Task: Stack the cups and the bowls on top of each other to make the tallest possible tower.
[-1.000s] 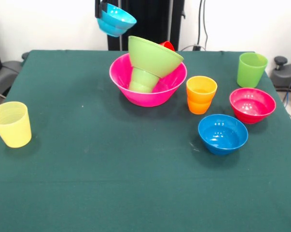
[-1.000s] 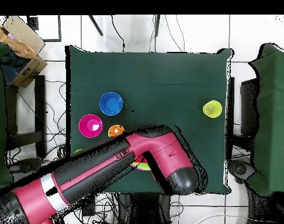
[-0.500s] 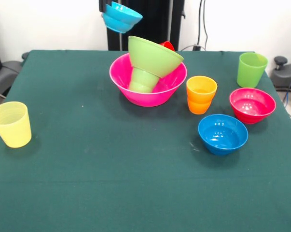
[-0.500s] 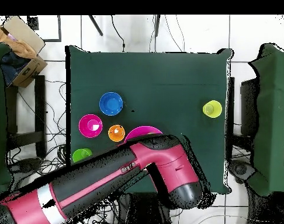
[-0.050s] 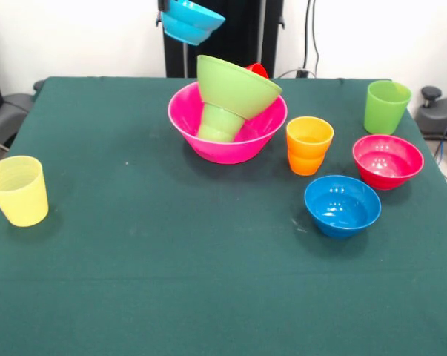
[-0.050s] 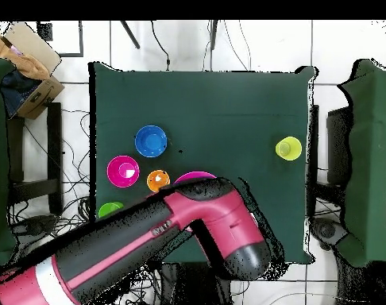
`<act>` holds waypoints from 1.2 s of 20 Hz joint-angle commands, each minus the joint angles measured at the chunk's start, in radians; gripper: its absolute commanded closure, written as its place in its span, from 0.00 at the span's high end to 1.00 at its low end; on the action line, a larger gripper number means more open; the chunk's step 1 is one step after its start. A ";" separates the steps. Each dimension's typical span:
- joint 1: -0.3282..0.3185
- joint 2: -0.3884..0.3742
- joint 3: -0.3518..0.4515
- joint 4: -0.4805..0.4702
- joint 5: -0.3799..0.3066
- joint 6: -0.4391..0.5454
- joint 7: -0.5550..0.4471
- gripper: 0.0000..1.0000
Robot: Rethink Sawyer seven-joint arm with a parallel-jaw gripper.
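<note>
the tower (image 5: 227, 111) sits toward the far middle of the green-clothed table (image 5: 171, 282): a large, glossy pink plastic bowl (image 5: 208, 144) stands upright at the bottom, a small green plastic cup (image 5: 219, 124) rests mouth down inside it, a medium lime green plastic bowl (image 5: 234, 85) perches on that cup, tipped over to one side, and only a sliver of the red plastic cup (image 5: 257, 70) shows behind the tilted bowl's rim. my fingers (image 5: 164, 6) are at the top edge of the front view, and the small light blue plastic bowl (image 5: 192, 20) hangs there in the air, tilted, above and just to one side of the tower; i appear to be clamped on its rim, though the contact itself is mostly cut off by the edge. from above, my red and black arm (image 6: 148, 238) covers most of the tower, leaving only an arc of the pink bowl's rim. counting cups, i see five: the pale yellow plastic cup (image 5: 18, 190) alone near one edge of the table, the orange plastic cup (image 5: 309, 144) just beside the pink bowl, the taller lime green plastic cup (image 5: 387, 107) at the far corner, and the two in the tower. counting bowls, also five: the two in the tower, the one i carry, the small magenta plastic bowl (image 5: 387, 161), and the small darker blue plastic bowl (image 5: 342, 205) near it, both upright on the cloth.
</note>
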 commanded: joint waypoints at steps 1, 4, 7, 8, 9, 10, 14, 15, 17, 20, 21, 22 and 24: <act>0.021 0.122 0.073 -0.259 -0.026 0.038 0.528 0.00; 0.021 0.142 0.051 -0.296 -0.010 0.042 0.622 0.00; 0.014 0.177 0.025 -0.354 0.020 0.078 0.763 0.00; 0.011 0.200 0.009 -0.380 0.015 0.083 0.815 0.00; 0.003 0.228 -0.008 -0.412 0.001 0.077 0.872 0.00; -0.002 0.239 -0.016 -0.426 -0.006 0.070 0.893 0.00; -0.021 0.238 -0.019 -0.448 -0.014 0.035 0.899 0.00; -0.022 0.235 -0.018 -0.449 -0.011 0.033 0.896 0.00; -0.021 0.233 -0.014 -0.444 -0.005 0.037 0.885 0.00; -0.017 0.231 -0.012 -0.438 -0.003 0.037 0.877 0.00; -0.016 0.233 -0.015 -0.440 -0.006 0.034 0.878 0.00; -0.013 0.233 -0.014 -0.433 -0.006 0.036 0.867 0.00; -0.010 0.226 -0.006 -0.414 0.004 0.044 0.840 0.00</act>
